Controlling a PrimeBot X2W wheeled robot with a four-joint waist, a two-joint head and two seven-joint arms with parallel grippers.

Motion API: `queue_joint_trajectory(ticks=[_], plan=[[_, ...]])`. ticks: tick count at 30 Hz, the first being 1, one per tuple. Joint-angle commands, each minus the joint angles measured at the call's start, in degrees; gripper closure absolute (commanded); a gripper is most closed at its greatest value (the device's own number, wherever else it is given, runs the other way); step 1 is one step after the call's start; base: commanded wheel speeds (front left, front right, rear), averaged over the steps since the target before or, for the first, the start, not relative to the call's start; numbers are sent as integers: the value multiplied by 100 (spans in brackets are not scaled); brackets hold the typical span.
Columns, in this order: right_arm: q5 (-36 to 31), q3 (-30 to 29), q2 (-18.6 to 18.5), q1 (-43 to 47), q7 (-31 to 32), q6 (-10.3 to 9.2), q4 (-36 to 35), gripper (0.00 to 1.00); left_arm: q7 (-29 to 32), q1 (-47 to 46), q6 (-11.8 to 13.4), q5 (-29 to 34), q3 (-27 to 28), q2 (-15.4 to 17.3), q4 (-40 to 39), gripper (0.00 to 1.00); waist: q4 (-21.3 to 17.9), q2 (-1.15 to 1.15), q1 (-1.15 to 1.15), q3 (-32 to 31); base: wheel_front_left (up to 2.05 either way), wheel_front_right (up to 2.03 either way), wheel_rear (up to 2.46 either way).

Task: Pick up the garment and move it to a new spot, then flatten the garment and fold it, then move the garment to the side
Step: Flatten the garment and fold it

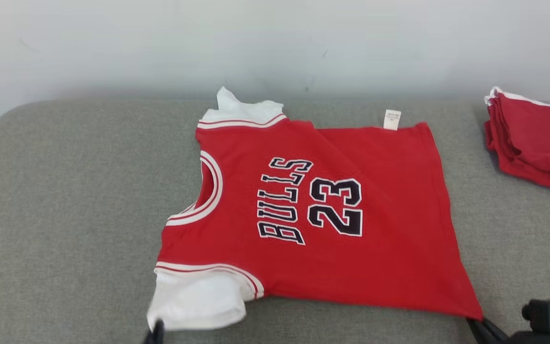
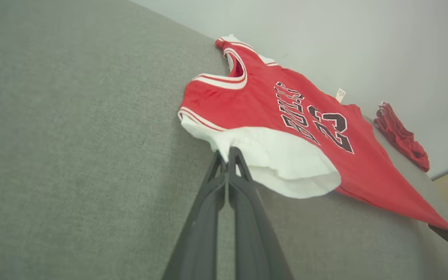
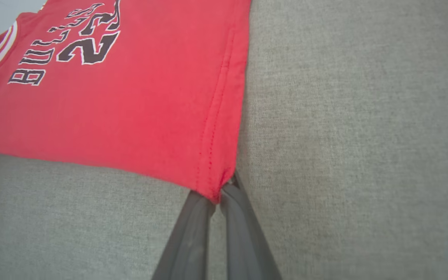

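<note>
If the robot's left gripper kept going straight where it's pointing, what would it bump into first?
The white sleeve of the jersey. The shut left gripper seems to be pinching the sleeve's edge right now. Straight past that lies the jersey's red body, spread on the grey cushion.

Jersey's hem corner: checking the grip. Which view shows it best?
The right wrist view: close up, the right tool pinches the jersey's hem corner. The head view shows that corner small, near the bottom edge; the left wrist view, far off.
</note>
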Motion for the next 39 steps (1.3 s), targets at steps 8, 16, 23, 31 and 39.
queue_joint_trajectory(ticks=[8,16,23,31,39], plan=[[-393,-407,173,667,123,-16,-132,100,60,726,-152,-87,-64,-193,283,100,32,1,1,-253,0,0,0],[-553,-560,344,866,160,-16,-193,100,251,866,-152,-196,-117,-97,223,100,66,1,1,-275,0,0,0],[-554,-532,443,755,284,-16,-306,100,172,432,-188,249,-263,-105,221,100,-3,1,1,-187,0,0,0],[-435,-443,405,335,807,-16,-782,100,239,-336,-317,543,-106,138,214,100,-290,1,1,-8,0,0,0],[-386,-323,359,-318,1395,-16,-836,100,533,-1420,-739,613,-75,261,877,100,-412,1,1,148,0,0,0]])
